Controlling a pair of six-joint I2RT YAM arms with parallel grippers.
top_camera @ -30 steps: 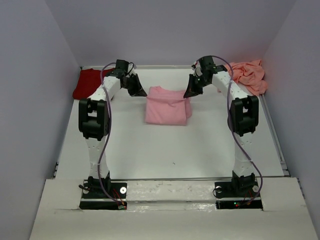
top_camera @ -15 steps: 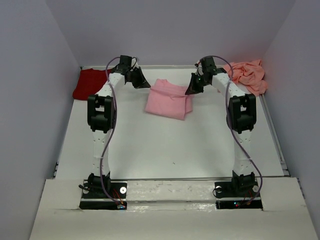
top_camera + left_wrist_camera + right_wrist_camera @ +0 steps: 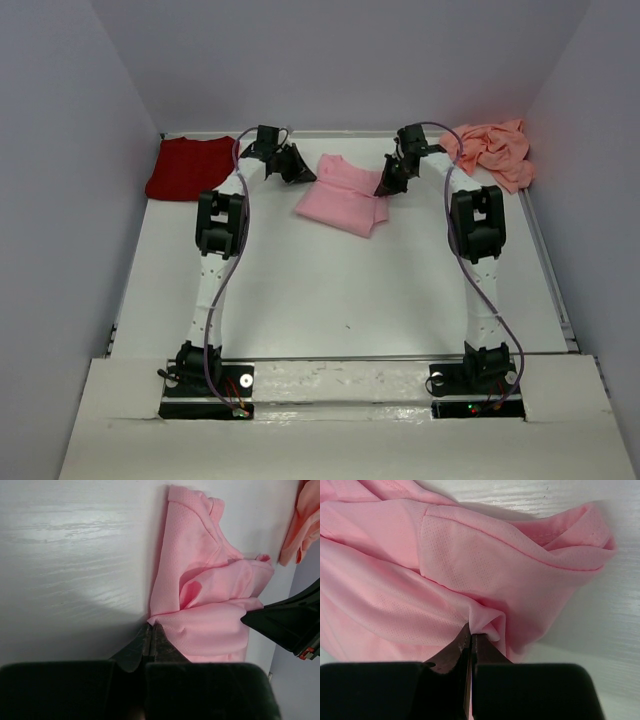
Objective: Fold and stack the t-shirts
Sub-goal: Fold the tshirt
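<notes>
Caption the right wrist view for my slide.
Right claw shut on a fold of the light pink t-shirt, lying rumpled on the white table.

We see a light pink soft cloth t-shirt (image 3: pixel 340 195) folded into a rumpled, slightly skewed rectangle at the middle of the far half of the white bench (image 3: pixel 330 290), its layers bunched and creased along its right edge. A dark red cloth t-shirt (image 3: pixel 187 167) lies folded flat in the far left corner. A salmon-pink cloth t-shirt (image 3: pixel 492 150) sits crumpled in a loose heap in the far right corner. All three lie well apart.
</notes>
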